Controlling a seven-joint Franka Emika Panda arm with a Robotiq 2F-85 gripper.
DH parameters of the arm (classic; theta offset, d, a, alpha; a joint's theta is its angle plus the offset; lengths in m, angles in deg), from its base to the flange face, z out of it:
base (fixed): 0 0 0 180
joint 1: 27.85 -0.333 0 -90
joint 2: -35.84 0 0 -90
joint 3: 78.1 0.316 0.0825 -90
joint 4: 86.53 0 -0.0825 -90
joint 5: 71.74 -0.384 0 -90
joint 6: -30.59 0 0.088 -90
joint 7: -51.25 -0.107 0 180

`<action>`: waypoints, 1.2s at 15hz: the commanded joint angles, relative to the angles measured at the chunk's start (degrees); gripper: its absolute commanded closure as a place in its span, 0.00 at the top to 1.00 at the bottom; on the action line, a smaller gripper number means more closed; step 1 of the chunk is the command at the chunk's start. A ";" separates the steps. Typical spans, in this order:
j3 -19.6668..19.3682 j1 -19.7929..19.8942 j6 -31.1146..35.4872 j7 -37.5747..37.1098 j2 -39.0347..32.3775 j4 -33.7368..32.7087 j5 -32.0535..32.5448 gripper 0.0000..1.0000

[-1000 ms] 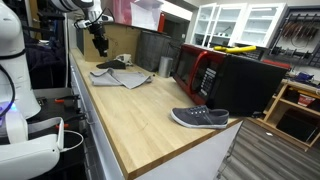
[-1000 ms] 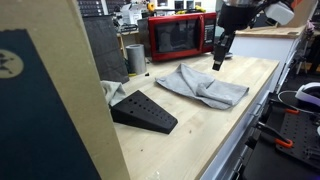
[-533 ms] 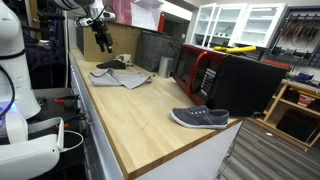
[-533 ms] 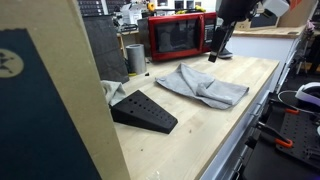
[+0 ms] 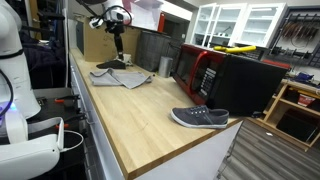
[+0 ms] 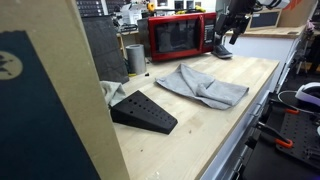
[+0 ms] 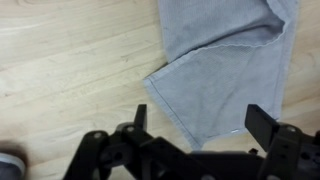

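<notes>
The hand [image 5: 118, 48] hangs in the air over the wooden counter [image 5: 150, 125]; its two fingers [image 7: 140, 118] are spread wide apart, with nothing between them; under it lies a gray cloth [image 7: 225, 60], rumpled, resting on the wood; the hand does not touch the cloth; a red microwave [image 6: 180, 37] stands at the back of the counter; a gray shoe [image 5: 200, 118] sits well apart from the cloth, near the counter's end; a black wedge [image 6: 145, 110] lies near the cloth.
</notes>
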 commanded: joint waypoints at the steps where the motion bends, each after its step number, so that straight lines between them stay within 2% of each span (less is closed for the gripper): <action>1: -2.74 3.02 2.01 -0.89 -6.46 -1.16 -5.50 1.00; 10: -5.52 2.91 7.92 0.50 -23.08 -6.33 -19.82 1.00; 18: -5.15 5.21 10.02 1.82 -36.71 -13.08 -22.75 1.00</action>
